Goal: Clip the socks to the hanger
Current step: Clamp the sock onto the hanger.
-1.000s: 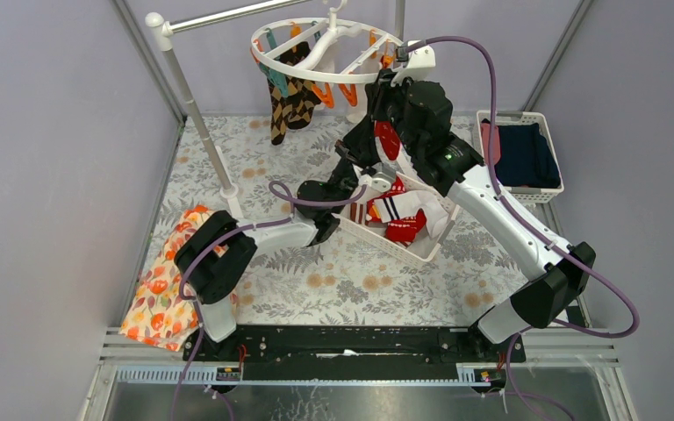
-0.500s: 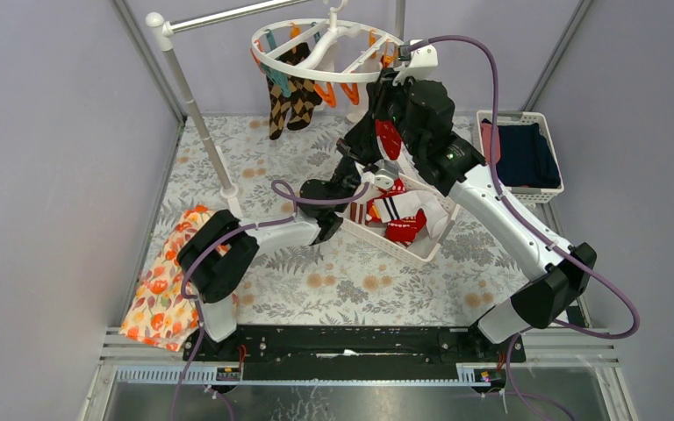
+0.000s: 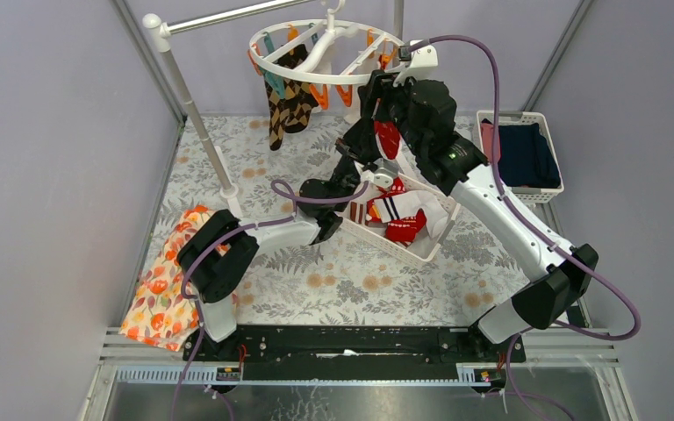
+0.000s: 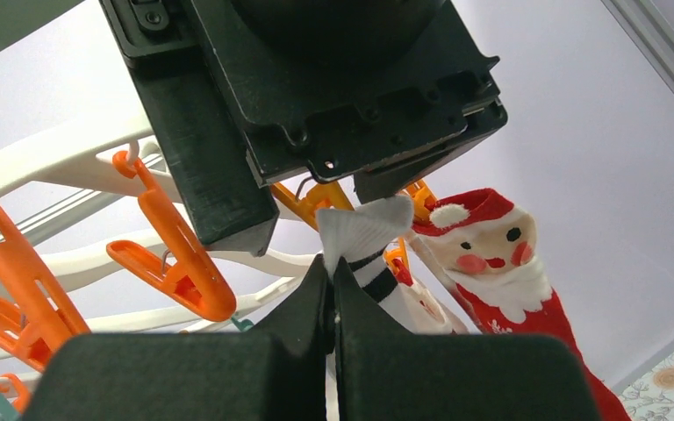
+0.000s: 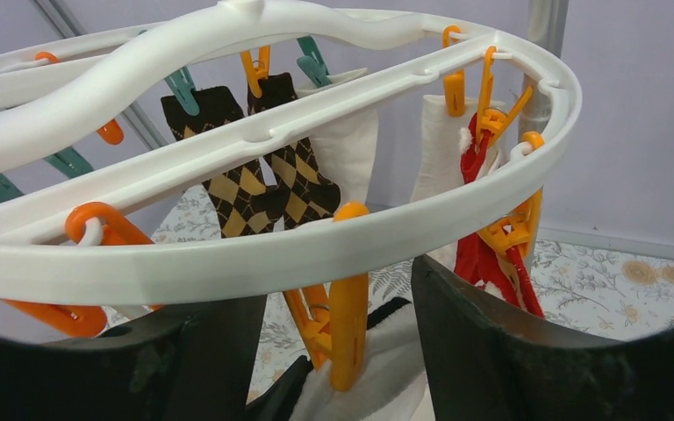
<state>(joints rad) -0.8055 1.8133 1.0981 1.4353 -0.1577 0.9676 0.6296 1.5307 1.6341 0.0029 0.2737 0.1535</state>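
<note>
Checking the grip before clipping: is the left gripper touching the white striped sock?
Touching. Left wrist view: the left gripper is shut on the white striped sock.

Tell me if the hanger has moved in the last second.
Yes: the hanger has shifted slightly left, away from the basket of navy clothes at the right.

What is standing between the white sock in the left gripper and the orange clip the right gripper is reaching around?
Nothing visible. The left gripper holds the white sock with its tip right at the orange clip, which sits between the open fingers of the right gripper. The Santa sock hangs off to one side.
</note>
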